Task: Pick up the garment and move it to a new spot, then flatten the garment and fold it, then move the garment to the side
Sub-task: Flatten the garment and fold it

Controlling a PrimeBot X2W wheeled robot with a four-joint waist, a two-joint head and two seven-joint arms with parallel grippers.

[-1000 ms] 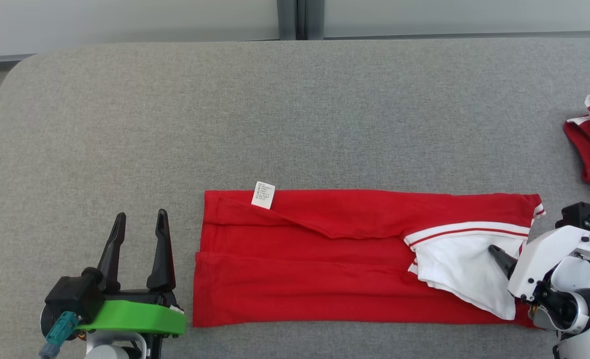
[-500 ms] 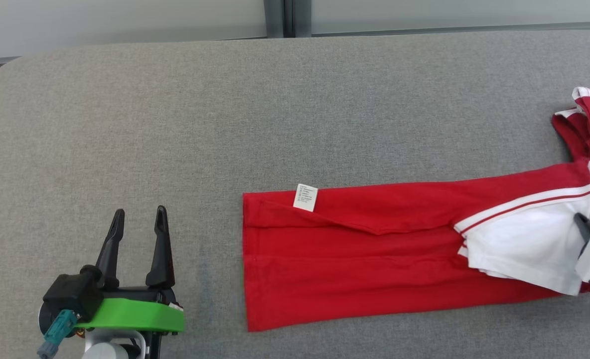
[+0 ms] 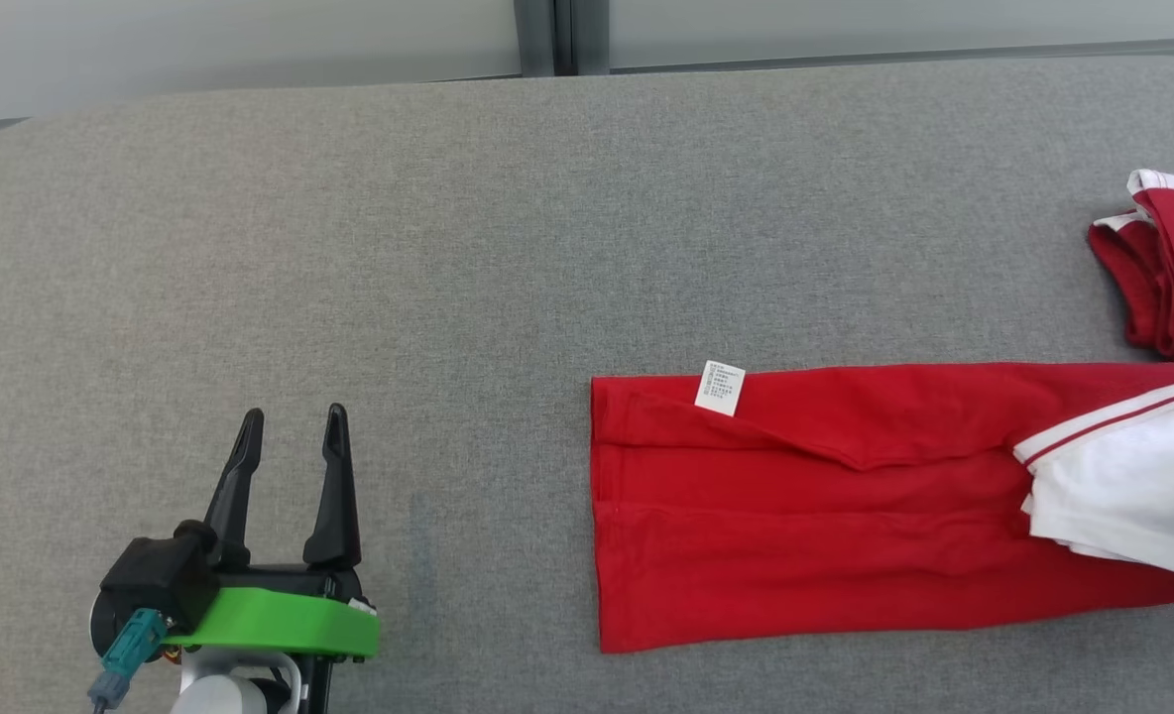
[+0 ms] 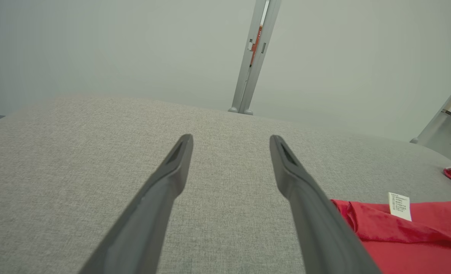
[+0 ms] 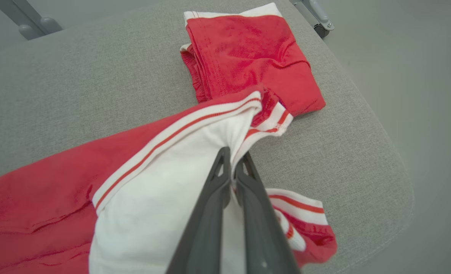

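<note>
The garment point(image 3: 845, 506), red and folded into a long band, lies with its left part on the right half of the counter point(image 3: 349, 248), and its right end, lifted by the right gripper, runs past the edge of the head view. A white care label point(image 3: 720, 388) sits at its far left corner. A white panel point(image 3: 1132, 496) with red-and-white striped trim covers its right end.

In the right wrist view, the right gripper point(image 5: 233, 161) has its jaws pinched together on the white panel point(image 5: 164, 190) of the garment point(image 5: 39, 198), and the cloth bunches at the fingertips.

A second folded red garment point(image 5: 248, 53) lies just beyond, near the counter's right end, with the striped trim touching its near edge.

The left gripper point(image 3: 293, 426) sits at the lower left of the head view, well apart from the garment. Its jaws stand wide with nothing between them. In the left wrist view, the left gripper point(image 4: 231, 142) points across bare counter.
</note>
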